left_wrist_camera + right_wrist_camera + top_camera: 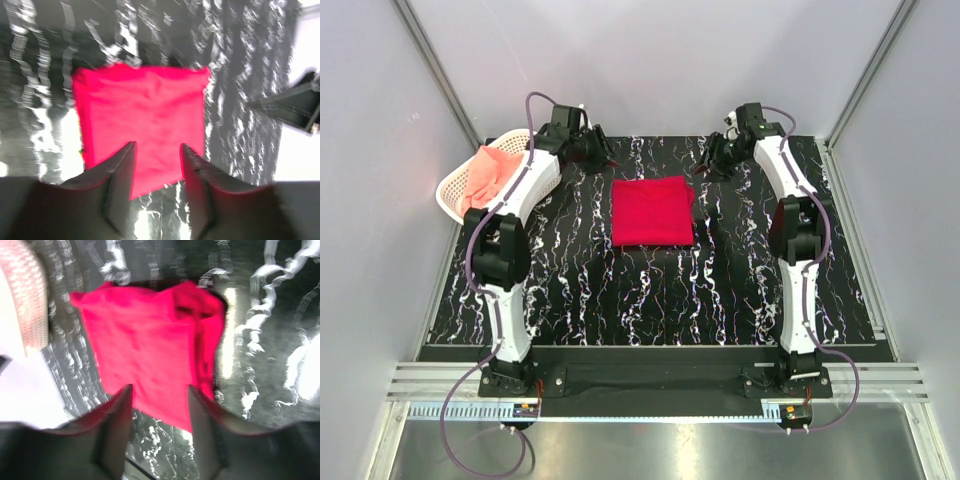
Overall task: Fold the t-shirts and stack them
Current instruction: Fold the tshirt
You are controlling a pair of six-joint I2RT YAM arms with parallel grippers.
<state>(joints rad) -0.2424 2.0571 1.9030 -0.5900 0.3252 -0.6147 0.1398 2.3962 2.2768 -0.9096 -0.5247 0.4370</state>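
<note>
The crimson red t-shirt [652, 210] lies folded into a flat rectangle on the black marbled table [650, 300], toward the back middle. The pale salmon-pink t-shirt [488, 172] sits crumpled in the white lattice basket [455, 195] at the back left. My left gripper [600, 155] hovers just behind the red shirt's far left corner. In the left wrist view it [157, 147] stands open above the red shirt [140, 110], with nothing between its fingers. My right gripper [705, 165] hovers off the far right corner, open over the red shirt [150, 340] in its own view [159, 387], holding nothing.
White enclosure walls with metal rails surround the table. The basket [30, 300] shows at the upper left of the right wrist view. Part of the right arm [295, 102] shows at the right edge of the left wrist view.
</note>
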